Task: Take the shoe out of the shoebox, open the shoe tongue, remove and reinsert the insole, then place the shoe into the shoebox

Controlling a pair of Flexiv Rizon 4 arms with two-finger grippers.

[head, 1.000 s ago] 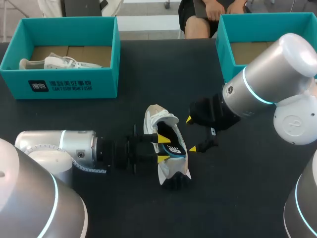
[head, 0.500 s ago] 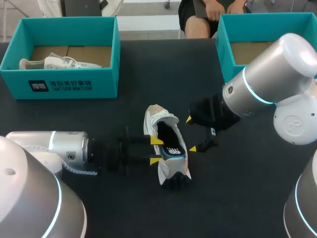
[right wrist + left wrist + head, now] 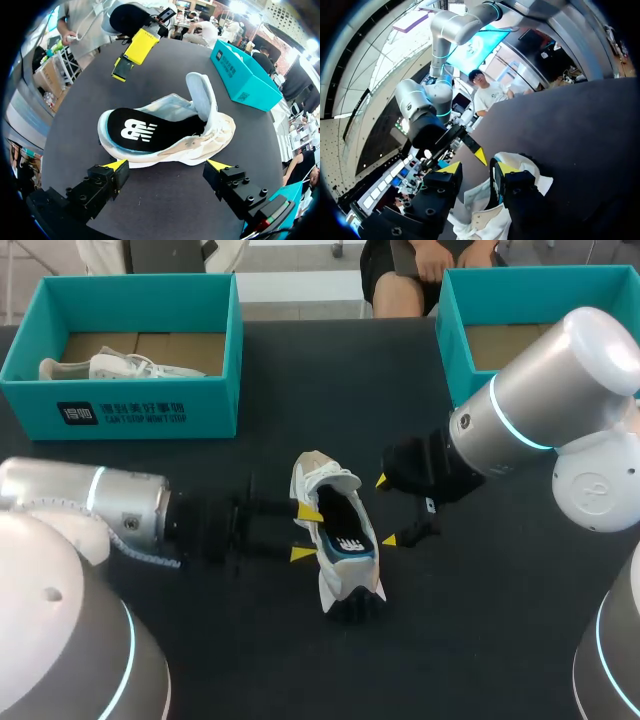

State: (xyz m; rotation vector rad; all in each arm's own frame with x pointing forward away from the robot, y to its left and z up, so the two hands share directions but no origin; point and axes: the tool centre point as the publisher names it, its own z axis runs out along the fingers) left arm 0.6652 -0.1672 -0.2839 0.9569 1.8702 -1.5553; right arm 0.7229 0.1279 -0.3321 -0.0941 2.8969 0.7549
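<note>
A cream sneaker (image 3: 335,530) lies at the table's middle, toe away from me, its tongue (image 3: 200,95) folded up. A black insole (image 3: 142,131) with white print lies flat inside it. My left gripper (image 3: 305,533) stands open just left of the shoe, its fingers apart and level with the shoe's opening; its fingertips (image 3: 451,167) hold nothing, and the shoe (image 3: 520,170) lies just ahead of them. My right gripper (image 3: 385,510) stands wide open on the shoe's right side. From its wrist view the right gripper (image 3: 167,165) faces the shoe's flank (image 3: 170,150) without touching it.
A teal shoebox (image 3: 140,405) at the back left holds another pale shoe (image 3: 110,367). A second teal shoebox (image 3: 470,340) stands at the back right. Something white and black (image 3: 348,598) lies against the sneaker's near end; I cannot tell what it is.
My left gripper has drawn back to the left, from over the shoe's opening to beside it. The shoe and the right arm have stayed put.
</note>
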